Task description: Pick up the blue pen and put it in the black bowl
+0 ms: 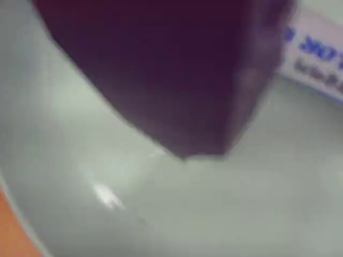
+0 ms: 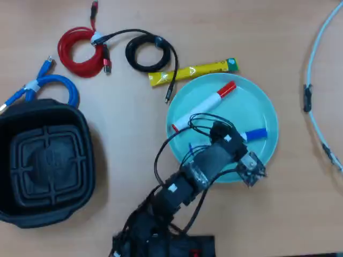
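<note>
Because the arm reaches over the pale-teal plate (image 2: pixel 262 101), its gripper (image 2: pixel 242 140) hangs just above the blue-capped marker (image 2: pixel 256 134), seemingly lining up a grasp; whether the jaws are spread I cannot tell. White-barrelled with blue print, the marker lies at the plate's four o'clock. Well apart at nine o'clock sits the black bowl (image 2: pixel 43 160).

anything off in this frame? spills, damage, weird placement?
No spills or damage. The wrist view is blurred and partly blocked by the dark gripper finger. The blue pen lies on the plate, partly hidden under the arm.
</note>
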`<act>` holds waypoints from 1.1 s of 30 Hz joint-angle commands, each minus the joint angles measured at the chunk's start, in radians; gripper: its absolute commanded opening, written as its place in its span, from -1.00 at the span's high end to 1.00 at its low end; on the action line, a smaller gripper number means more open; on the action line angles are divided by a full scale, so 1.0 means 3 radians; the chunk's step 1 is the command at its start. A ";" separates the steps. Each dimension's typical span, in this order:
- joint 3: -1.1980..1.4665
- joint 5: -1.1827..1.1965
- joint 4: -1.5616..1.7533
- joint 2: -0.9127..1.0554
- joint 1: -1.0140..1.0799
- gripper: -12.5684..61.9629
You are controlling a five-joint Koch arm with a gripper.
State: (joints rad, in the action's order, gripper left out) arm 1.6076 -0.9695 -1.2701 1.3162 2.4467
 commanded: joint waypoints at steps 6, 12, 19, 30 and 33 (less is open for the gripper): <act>-0.0169 0.0102 -0.0041 0.0102 -0.0005 -0.88; -0.0312 0.0082 -0.0036 0.0087 -0.0271 -0.88; -0.0343 0.0179 -0.0015 -0.0215 -0.0317 -0.88; -0.0358 0.0348 -0.0010 -0.0240 -0.0302 -0.70; -0.0378 0.0501 -0.0020 -0.0240 -0.0291 -0.25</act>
State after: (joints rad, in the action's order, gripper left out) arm 1.5693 -0.8606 -1.2732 1.2425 2.3531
